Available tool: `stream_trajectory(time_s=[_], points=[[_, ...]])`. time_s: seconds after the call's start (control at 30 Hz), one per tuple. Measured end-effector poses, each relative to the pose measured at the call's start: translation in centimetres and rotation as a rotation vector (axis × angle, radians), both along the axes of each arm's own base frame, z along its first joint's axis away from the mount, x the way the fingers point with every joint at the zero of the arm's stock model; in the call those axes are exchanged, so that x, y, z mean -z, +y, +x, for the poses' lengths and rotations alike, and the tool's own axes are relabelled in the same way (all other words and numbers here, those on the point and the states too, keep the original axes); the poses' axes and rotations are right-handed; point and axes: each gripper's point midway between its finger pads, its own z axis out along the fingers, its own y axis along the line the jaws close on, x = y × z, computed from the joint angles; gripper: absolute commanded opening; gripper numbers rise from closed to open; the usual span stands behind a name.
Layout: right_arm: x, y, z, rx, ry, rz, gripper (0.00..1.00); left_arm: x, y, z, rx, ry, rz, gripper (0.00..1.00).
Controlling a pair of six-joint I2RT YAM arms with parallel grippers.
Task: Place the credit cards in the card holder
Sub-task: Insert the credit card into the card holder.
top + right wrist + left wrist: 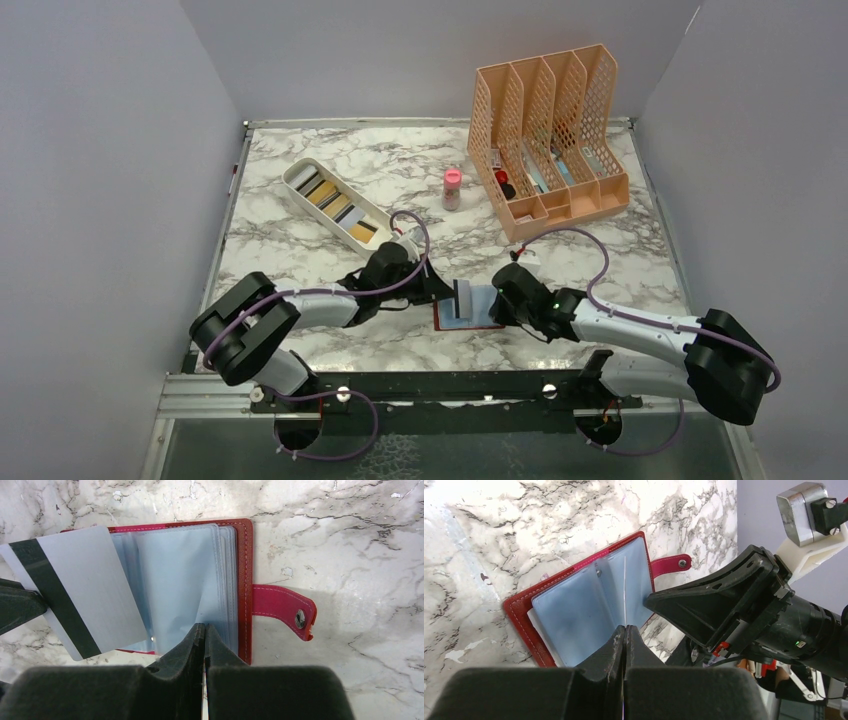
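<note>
On white-grey marble table (270, 240): peach mesh file organizer (545, 140) back right, white oblong tray (318, 215) back left. At front centre, open red leather card holder (470, 320) lies flat between arms. Right gripper (205, 629) pinches its clear plastic sleeve (175, 575). Left gripper (625, 630) pinches silver magstripe card (85, 590), which overlaps holder's left side.

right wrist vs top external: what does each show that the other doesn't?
Right wrist only: the clear sleeves in the holder, the strap's snap, and the right gripper shut on a sleeve.
Top external only: the tray of spare cards, the pink bottle, the file rack, and both arms whole.
Both: the open red holder, with the card held at it by the left gripper.
</note>
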Motion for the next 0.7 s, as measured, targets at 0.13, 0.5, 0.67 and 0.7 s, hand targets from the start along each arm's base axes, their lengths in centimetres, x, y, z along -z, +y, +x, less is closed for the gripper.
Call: stream_trajectory(time_s=[0.13,0.5,0.67,0.7], points=[[0.0,0.0,0.0,0.0,0.0,0.0,0.08,0.4,-0.1,-0.1,-0.007,0.031,-0.012,0.0],[0.0,-0.3,-0.2,-0.002,0.001,-0.009,0.08,1.6,0.0,-0.3,-0.03,0.081,-0.023,0.0],[0.0,-0.3,-0.2,-0.004,-0.001,-0.011,0.08,1.8,-0.1,-0.2,-0.038,0.092,-0.032,0.0],[0.0,-0.3,-0.2,-0.004,-0.001,-0.011,0.08,1.8,-0.1,-0.2,-0.039,0.093,-0.034,0.0]])
